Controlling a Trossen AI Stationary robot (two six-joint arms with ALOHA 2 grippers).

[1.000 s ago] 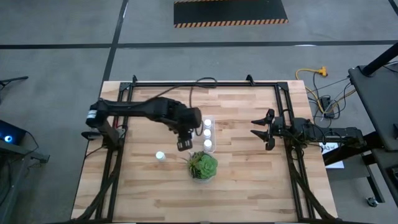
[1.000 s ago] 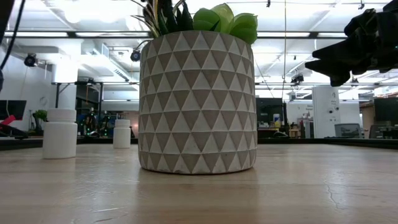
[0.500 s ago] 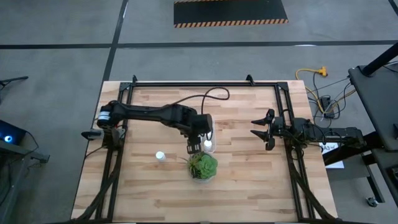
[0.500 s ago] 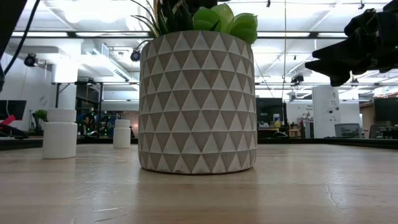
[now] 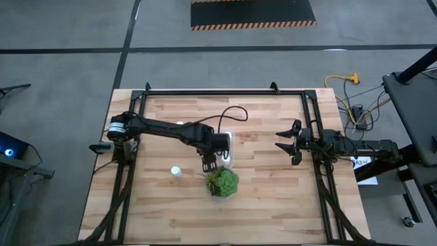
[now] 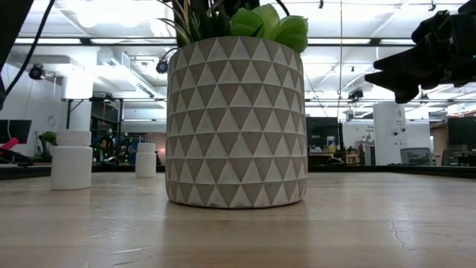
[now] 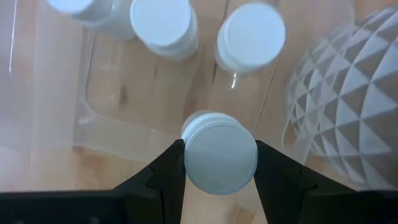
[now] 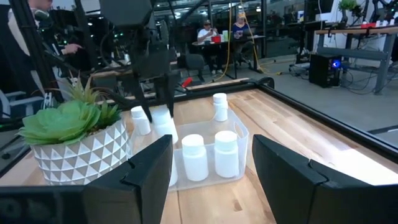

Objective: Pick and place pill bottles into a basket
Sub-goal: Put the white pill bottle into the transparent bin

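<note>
My left gripper (image 5: 212,162) is shut on a white pill bottle (image 7: 219,152) over the end of the clear basket (image 5: 230,137) next to the potted plant (image 5: 222,183). Three bottles stand in the basket (image 7: 93,124); all three show in the right wrist view (image 8: 194,155), one partly hidden. Two loose bottles stand upright on the table, one near the left (image 5: 175,171) and one farther back (image 8: 219,106). My right gripper (image 5: 283,143) is open and empty at the table's right side. My left gripper pinches the bottle's upper body, just under the cap (image 8: 163,115), between its two fingers (image 7: 171,171). The fingers come from above, pointing down. The bottle is upright at the basket's plant end; I cannot tell whether its base rests on anything.
The plant's patterned pot (image 7: 348,106) stands right beside the basket's near end and close to the left gripper. A black frame (image 5: 225,92) runs along the table's far and side edges. People sit in the room beyond the table (image 8: 205,31).
My left gripper has gone down with the bottle over the basket's end by the plant, and the arm has stretched out and dropped lower. My right gripper has kept still.
</note>
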